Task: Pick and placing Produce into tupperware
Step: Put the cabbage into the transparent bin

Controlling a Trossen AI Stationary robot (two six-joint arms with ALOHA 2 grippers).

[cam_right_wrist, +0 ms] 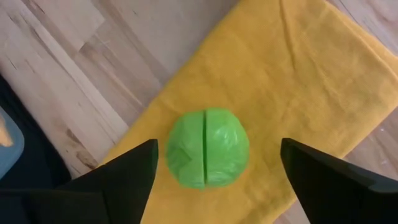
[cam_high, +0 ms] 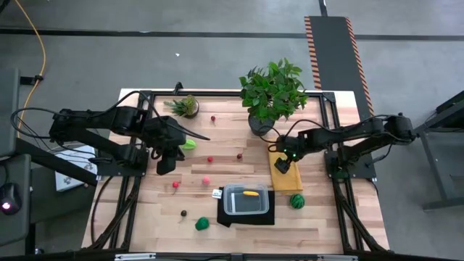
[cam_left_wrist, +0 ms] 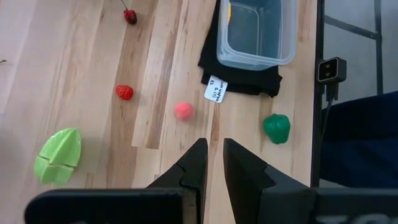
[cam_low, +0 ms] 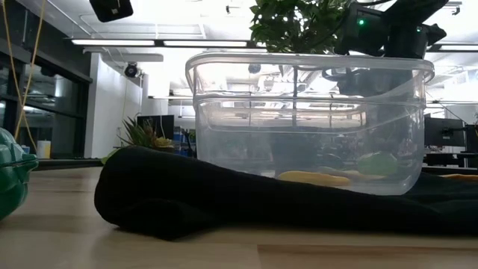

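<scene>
One yellow piece [cam_high: 250, 193] already lies in the tupperware [cam_high: 246, 199], which sits on a black mat [cam_high: 246, 215] near the front of the tabletop [cam_high: 326, 225]. The right gripper [cam_right_wrist: 214, 158] hovers over the yellow cloth [cam_right_wrist: 298, 81], fingers spread wide on either side of a round green piece [cam_right_wrist: 207, 148], not touching it; this looks like the line-up for a grasp. The left gripper [cam_left_wrist: 210, 163] waits above the tabletop's left side, fingers nearly closed and empty. Other produce lies scattered: a pink ball [cam_left_wrist: 183, 111], a strawberry [cam_left_wrist: 124, 92], a green pepper [cam_left_wrist: 277, 127] and a light green piece [cam_left_wrist: 59, 155].
</scene>
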